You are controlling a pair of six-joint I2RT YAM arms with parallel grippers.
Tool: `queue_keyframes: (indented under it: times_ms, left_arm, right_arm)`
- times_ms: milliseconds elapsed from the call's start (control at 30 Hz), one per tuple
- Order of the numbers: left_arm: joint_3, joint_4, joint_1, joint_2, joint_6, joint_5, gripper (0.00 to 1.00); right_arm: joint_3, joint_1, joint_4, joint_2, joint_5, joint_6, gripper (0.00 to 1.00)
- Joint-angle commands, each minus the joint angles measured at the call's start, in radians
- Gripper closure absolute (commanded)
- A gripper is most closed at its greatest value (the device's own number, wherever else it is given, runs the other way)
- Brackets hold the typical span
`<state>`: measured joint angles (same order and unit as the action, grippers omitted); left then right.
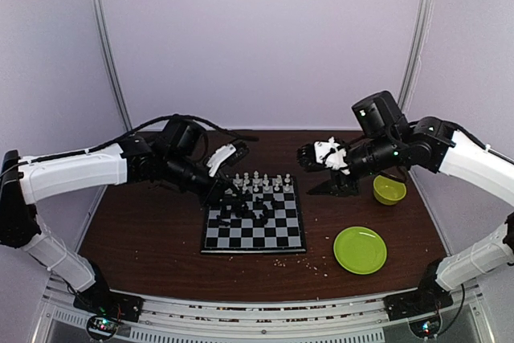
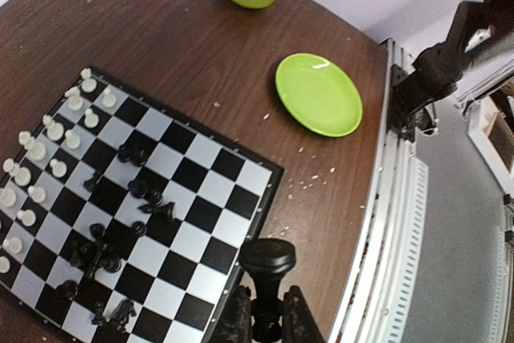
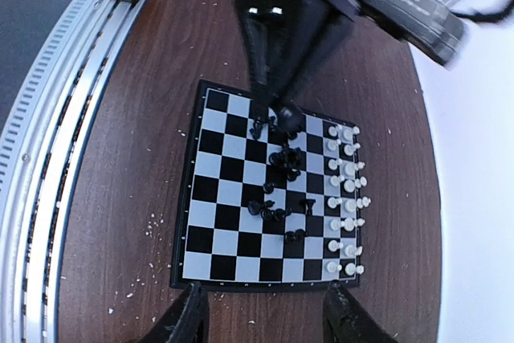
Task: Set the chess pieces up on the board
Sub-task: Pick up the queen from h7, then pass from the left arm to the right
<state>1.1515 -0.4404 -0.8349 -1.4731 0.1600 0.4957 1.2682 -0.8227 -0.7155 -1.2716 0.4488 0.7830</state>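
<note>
Gripping a black piece (image 2: 269, 263) between its closed fingers, the left gripper (image 2: 269, 304) hangs over the left side of the board (image 1: 273, 238). The board lies flat mid-table. White chess pieces (image 1: 261, 182) stand in two rows along its far edge; the other black pieces (image 1: 255, 210) are scattered near its centre. The right gripper (image 3: 267, 311) hovers to the right, jaws wide apart and empty, near a green bowl (image 1: 389, 189).
</note>
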Motion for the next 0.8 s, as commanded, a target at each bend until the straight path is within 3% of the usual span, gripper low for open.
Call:
queue_keyframes:
  times_ms: [0, 233, 767]
  left_arm:
    - [0.079, -0.031, -0.020, -0.048, 0.043, 0.129, 0.95]
    - [0.135, -0.032, -0.059, -0.098, 0.091, 0.202, 0.95]
    - [0.138, -0.032, -0.096, -0.142, 0.101, 0.267, 0.95]
  right_arm:
    - [0.057, -0.128, -0.088, -0.058, -0.178, 0.156, 0.51]
    - [0.081, -0.258, -0.007, -0.146, -0.425, 0.197, 0.50]
    - [0.112, -0.369, 0.018, -0.279, -0.543, 0.268, 0.53]
